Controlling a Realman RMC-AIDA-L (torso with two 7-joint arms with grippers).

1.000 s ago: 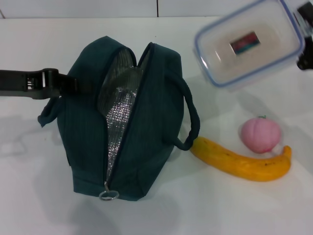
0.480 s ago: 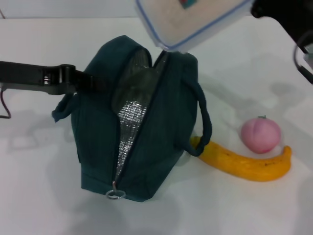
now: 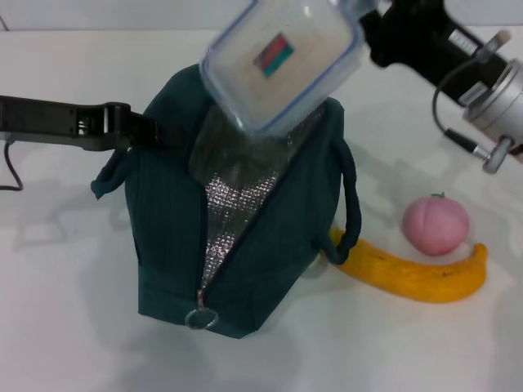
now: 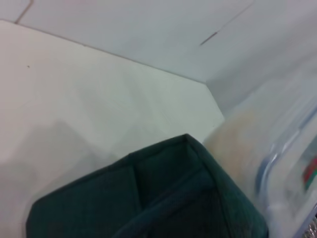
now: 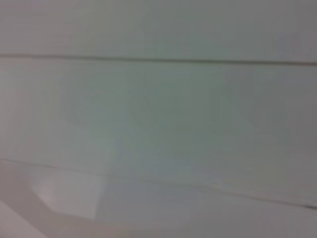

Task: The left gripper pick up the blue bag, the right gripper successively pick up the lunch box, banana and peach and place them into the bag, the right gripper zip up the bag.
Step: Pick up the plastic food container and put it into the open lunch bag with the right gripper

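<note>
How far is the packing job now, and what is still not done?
Done: the left claw holds the blue bag at its side, zipper open. In hand: the right claw carries the lunch box tilted above the opening, not inside yet. Left: the banana and the peach lie on the table, then the zipping.

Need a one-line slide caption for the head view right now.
Right gripper tips the lunch box into the open blue bag, which the left gripper holds; banana and peach wait.
</note>
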